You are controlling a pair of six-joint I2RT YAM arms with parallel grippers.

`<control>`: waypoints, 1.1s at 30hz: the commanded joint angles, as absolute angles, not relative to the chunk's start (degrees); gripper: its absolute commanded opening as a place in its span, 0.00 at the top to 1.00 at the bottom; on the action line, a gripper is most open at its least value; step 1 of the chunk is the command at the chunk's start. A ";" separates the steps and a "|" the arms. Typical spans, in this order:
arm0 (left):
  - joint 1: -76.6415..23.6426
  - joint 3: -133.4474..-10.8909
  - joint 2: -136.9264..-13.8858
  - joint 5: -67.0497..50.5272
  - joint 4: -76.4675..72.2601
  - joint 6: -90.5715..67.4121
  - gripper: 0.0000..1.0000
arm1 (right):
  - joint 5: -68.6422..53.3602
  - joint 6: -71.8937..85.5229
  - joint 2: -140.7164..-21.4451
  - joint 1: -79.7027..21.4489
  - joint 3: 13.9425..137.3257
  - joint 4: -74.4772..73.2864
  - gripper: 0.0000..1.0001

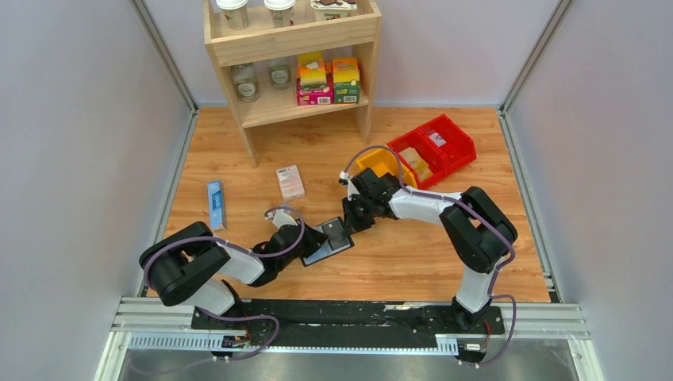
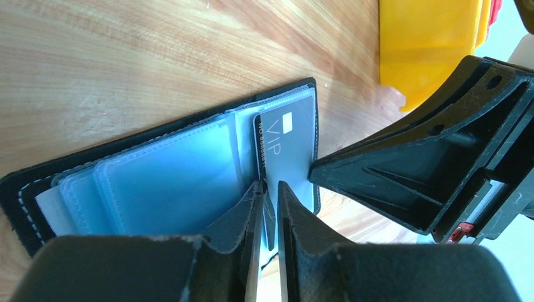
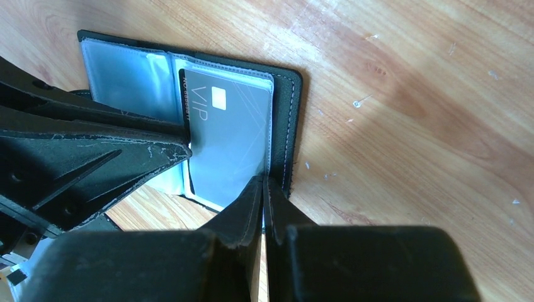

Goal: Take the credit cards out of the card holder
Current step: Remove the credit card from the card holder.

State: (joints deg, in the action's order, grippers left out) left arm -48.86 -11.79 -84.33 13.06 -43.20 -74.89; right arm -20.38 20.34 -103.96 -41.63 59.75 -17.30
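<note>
Card holder [image 1: 327, 246]: open on worktop [image 1: 413, 262], centre front, between both arms, clear pockets facing up. Credit card [image 3: 227, 132]: dark grey, marked VIP, in end pocket beside stitched border. Left hand [image 2: 269, 189]: nearly closed, fingers pinching edge of credit card. Right hand [image 3: 263, 182]: closed, tips nipping card holder's edge by same pocket. Yellow bin [image 2: 428, 44] just beyond card holder.

A wooden shelf [image 1: 290, 40] is standing at the table's [image 1: 428, 262] far edge, carrying jars [image 1: 246, 82] and colourful cartons [image 1: 329, 81]. A pink-and-white box [image 1: 290, 182] is lying just in front, a narrow blue box [image 1: 215, 204] is sitting near the left edge, and a yellow bin [image 1: 381, 165] and red bins [image 1: 436, 147] are lining up toward the far right corner.
</note>
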 commanded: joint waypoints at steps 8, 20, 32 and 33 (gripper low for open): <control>-50.89 -8.18 -84.38 14.76 -57.39 -77.61 1.00 | -21.62 21.01 -106.96 -42.54 58.10 -17.23 0.94; -50.89 -6.41 -77.00 16.43 -41.07 -81.03 1.00 | -20.57 21.01 -106.26 -41.66 58.27 -17.93 0.94; -50.89 -10.11 -75.67 17.67 -37.53 -77.43 0.65 | -21.44 20.92 -106.35 -41.66 58.80 -18.02 0.94; -50.89 -10.02 -75.76 17.67 -38.31 -77.26 0.64 | -21.45 21.00 -106.35 -41.66 58.80 -17.93 0.94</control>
